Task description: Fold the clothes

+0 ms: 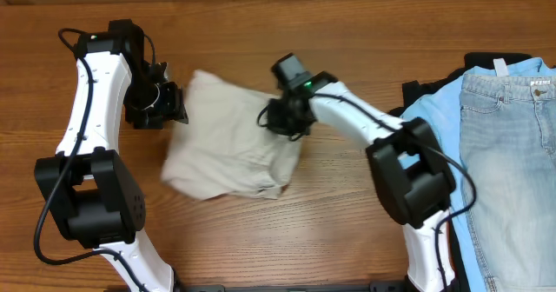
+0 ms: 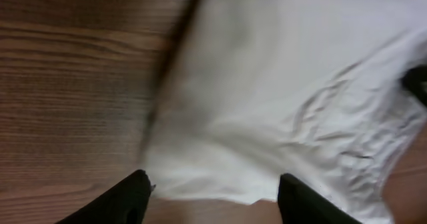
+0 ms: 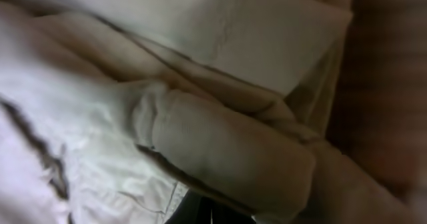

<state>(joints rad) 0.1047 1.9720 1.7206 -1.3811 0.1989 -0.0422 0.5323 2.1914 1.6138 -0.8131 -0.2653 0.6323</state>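
The clothes are beige shorts (image 1: 230,140), lying bunched and partly folded in the middle of the wooden table. My left gripper (image 1: 176,103) is at their upper left edge. In the left wrist view it (image 2: 215,184) stands open, its dark fingertips (image 2: 137,187) wide apart, with the pale hem (image 2: 267,117) just ahead and nothing between them. My right gripper (image 1: 282,118) is at the shorts' upper right edge. In the right wrist view a thick fold of the shorts (image 3: 227,144) drapes over the jaws, which are shut on the fabric. Only a dark sliver of the fingers (image 3: 220,214) shows.
Light blue jeans (image 1: 512,153) lie at the right edge on top of a sky-blue shirt (image 1: 430,109), with a dark item (image 1: 486,62) behind them. Bare wood (image 1: 261,240) runs in front of the shorts, between the two arm bases.
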